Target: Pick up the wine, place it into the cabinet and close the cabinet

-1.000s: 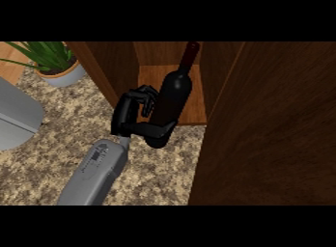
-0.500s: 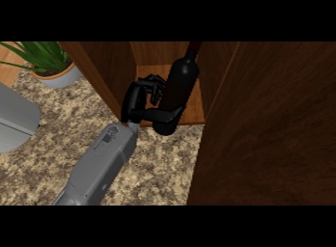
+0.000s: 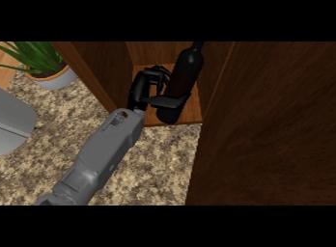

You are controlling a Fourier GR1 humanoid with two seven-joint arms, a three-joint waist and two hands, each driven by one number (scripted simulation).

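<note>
1. Granite-patterned counter (image 3: 49, 164), speckled tan; it carries everything listed below.
2. Cabinet (image 3: 106, 67), dark wood, standing on the counter with its door (image 3: 278, 125) swung open toward me, filling the right of the view. I judge it stays open because closing comes last.
3. Grey forearm (image 3: 103, 154), one only, entering from the lower edge and angled up-right into the opening; which arm it is, I cannot tell.
4. Wine bottle (image 3: 184, 72), dark, held in the hand, being moved into the cabinet.
5. Hand (image 3: 144, 91), black, just left of the bottle, thumb touching its lower body; fingers look curled around it, so the grip seems kept.
6. Potted plant (image 3: 46, 67), far left, uninvolved.
</note>
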